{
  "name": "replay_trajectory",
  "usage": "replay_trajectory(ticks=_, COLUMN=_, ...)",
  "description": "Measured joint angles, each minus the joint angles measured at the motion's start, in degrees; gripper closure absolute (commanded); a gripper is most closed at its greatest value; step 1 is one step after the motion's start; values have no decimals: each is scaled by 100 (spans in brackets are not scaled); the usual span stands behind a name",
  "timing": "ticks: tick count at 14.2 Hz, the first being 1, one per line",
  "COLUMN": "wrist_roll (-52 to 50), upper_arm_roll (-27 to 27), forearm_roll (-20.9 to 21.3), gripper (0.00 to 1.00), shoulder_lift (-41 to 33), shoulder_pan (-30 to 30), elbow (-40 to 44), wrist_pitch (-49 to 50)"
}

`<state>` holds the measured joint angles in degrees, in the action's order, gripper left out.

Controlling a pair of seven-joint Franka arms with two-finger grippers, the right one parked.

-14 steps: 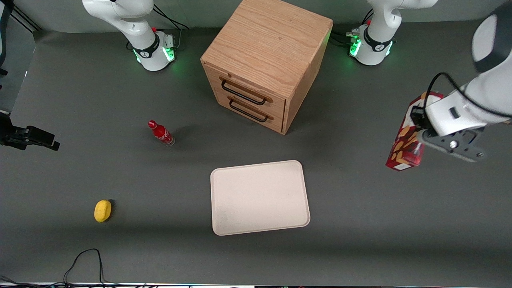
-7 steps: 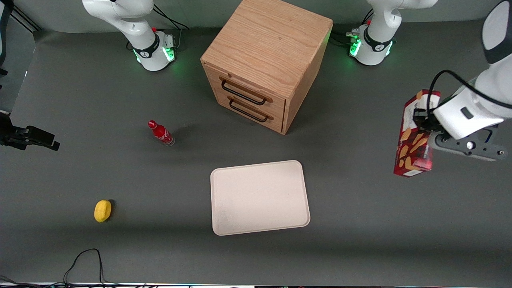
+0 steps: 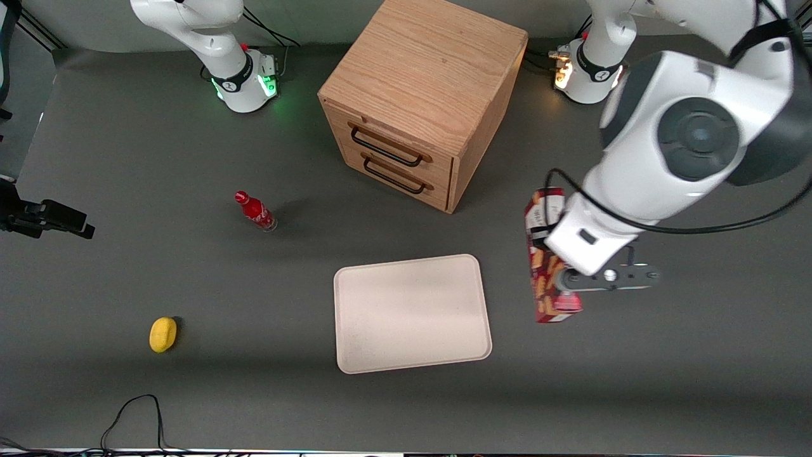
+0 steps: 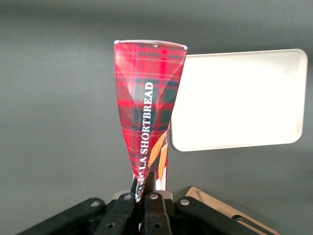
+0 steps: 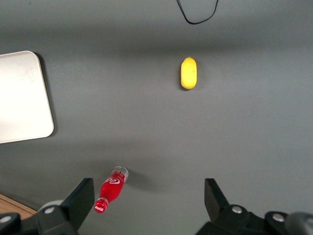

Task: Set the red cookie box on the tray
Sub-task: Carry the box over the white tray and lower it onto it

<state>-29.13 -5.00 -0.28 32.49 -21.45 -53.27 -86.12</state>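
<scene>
The red cookie box is a long tartan carton with cookie pictures. It is held roughly level above the table, beside the tray's short edge on the working arm's side. My left gripper is shut on the box's middle part. In the left wrist view the fingers pinch the carton, which reaches out sideways from them. The tray is pale cream and flat, with nothing on it. It also shows in the left wrist view and the right wrist view.
A wooden two-drawer cabinet stands farther from the front camera than the tray. A small red bottle and a yellow lemon-like object lie toward the parked arm's end. A black cable loops near the front edge.
My left gripper has carried the box from the working arm's end of the table toward the tray and nearer the front camera. The grip has stayed shut on the box.
</scene>
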Motion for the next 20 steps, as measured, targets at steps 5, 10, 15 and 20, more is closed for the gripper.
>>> replay_trajectory(ticks=5, wrist_roll=-162, upper_arm_roll=-94, forearm_roll=0, gripper=100, shoulder_lift=179, shoulder_pan=-170, elbow=70, wrist_pitch=-175)
replay_trajectory(ticks=10, wrist_roll=-170, upper_arm_roll=-205, forearm_roll=-1, gripper=100, shoulder_lift=1245, shoulder_pan=-206, elbow=47, wrist_pitch=-962)
replay_trajectory(ticks=15, wrist_roll=-274, upper_arm_roll=-213, forearm_roll=-1, gripper=100, shoulder_lift=2086, shoulder_pan=-257, elbow=39, wrist_pitch=-1729)
replay_trajectory(ticks=20, wrist_roll=-522, upper_arm_roll=-213, forearm_roll=3, gripper=100, shoulder_lift=2312, shoulder_pan=-294, elbow=-246, wrist_pitch=-2339)
